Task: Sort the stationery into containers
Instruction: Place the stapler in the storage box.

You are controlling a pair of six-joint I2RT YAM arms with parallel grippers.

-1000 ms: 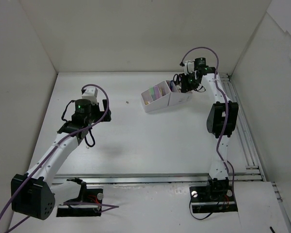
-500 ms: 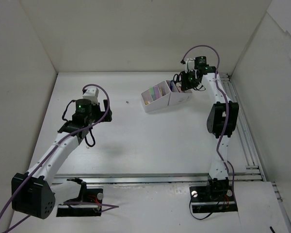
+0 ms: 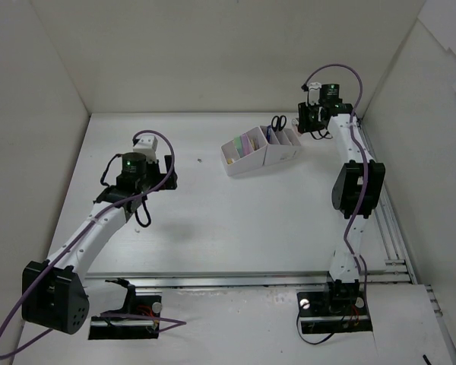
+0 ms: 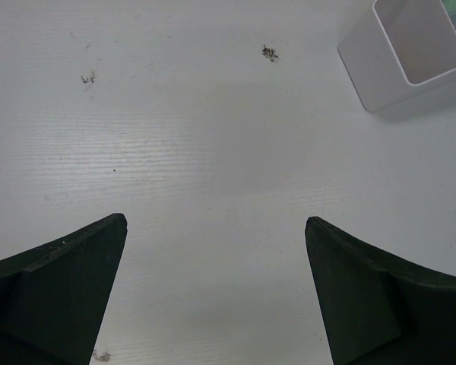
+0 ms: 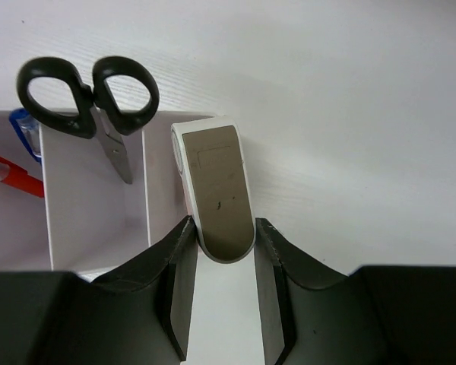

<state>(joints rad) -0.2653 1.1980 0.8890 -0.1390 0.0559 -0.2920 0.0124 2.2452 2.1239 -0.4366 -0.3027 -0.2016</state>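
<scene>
Organizer (image 3: 273, 158) is uncovered, the right pincer (image 5: 224, 222), pinching a pale eraser (image 5: 211, 163), having lifted away.

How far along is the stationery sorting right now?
Done: scissors and a red pen already stand in the organizer. In hand: the right gripper has its jaws shut on an eraser at the organizer's scissors end. Left: dropping that eraser in; no other loose stationery shows on the table, and the left gripper hangs open, empty.
</scene>
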